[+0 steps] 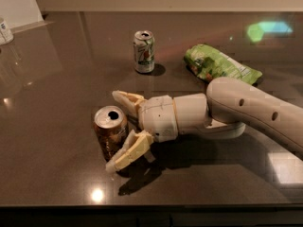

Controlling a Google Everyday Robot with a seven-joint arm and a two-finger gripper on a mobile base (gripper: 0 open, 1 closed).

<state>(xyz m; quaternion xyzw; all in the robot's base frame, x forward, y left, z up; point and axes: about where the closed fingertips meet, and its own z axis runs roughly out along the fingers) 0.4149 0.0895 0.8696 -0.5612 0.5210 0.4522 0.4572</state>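
Copper-brown can (pixel 110 122): stood upright at the front-left of the table, tab end up, mouth open; sat between the two gripper fingers.
Gripper (pixel 112 131): lay low over the tabletop, pointed toward the left of the view, spread apart around the copper-brown can; not clamped on it.
Fingers (pixel 129 100): cream-coloured; one reached behind the can's rim, the other ran along the front of its base. Could not tell whether either pad touched the metal.
Arm (pixel 246 109): white, came in from the right edge, with the wrist section just right of the copper-brown can; threw a shadow on the table beneath.
Table (pixel 57 89): dark brown, glossy, marked with light spots and reflections.
Green-and-white can (pixel 144 51): stood upright farther back, well apart from the gripper.
Green bag (pixel 220 64): crinkled snack packet, lay flat to the right of the green-and-white can, just behind the arm's thick rear section.
White container (pixel 4 30): only partly in view at the far-left edge, well apart from everything else.
Green glow (pixel 267 29): reflection on the tabletop at the back right, beyond the bag.
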